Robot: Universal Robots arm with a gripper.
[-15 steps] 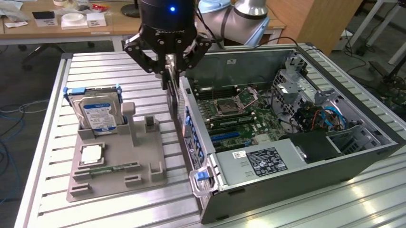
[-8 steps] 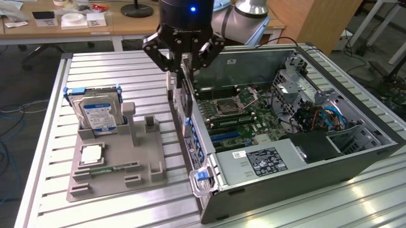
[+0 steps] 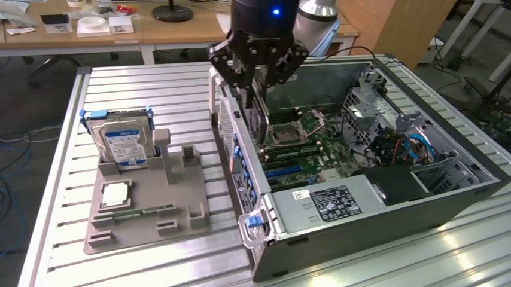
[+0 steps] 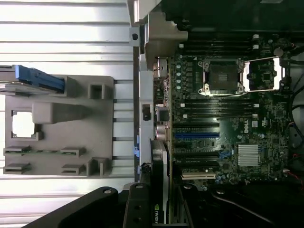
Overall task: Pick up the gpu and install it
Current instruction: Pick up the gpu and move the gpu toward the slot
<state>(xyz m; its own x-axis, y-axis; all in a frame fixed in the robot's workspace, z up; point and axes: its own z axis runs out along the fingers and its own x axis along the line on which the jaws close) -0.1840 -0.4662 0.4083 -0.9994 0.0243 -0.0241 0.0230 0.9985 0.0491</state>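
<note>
The install step appears to be in hand, with the pickup already done. The black multi-fingered tool (image 3: 257, 87) is closed narrowly on the gpu (image 3: 260, 119), a thin dark circuit card with a brownish edge. The card hangs upright and edge-on below the fingers.

It is held above the open grey computer case (image 3: 383, 221), which lies on its side toward the exterior view's right edge of the ribbed aluminium counter (image 3: 143, 84). The card is just beside the case's rear wall, over the green motherboard (image 4: 228, 123), near the long blue and black expansion slots (image 4: 196, 135). Its lower edge does not touch a slot yet.

The grey plastic parts holder (image 3: 143, 221) stands near the counter's opposite edge. It carries the silver hard drive with the blue-white label (image 3: 124, 146).

In my judgement, seating calls for the card's edge to sit parallel over one slot, with its bracket end at the rear wall. It then needs a straight, even press without tilt, clear of the neighbouring connectors.
</note>
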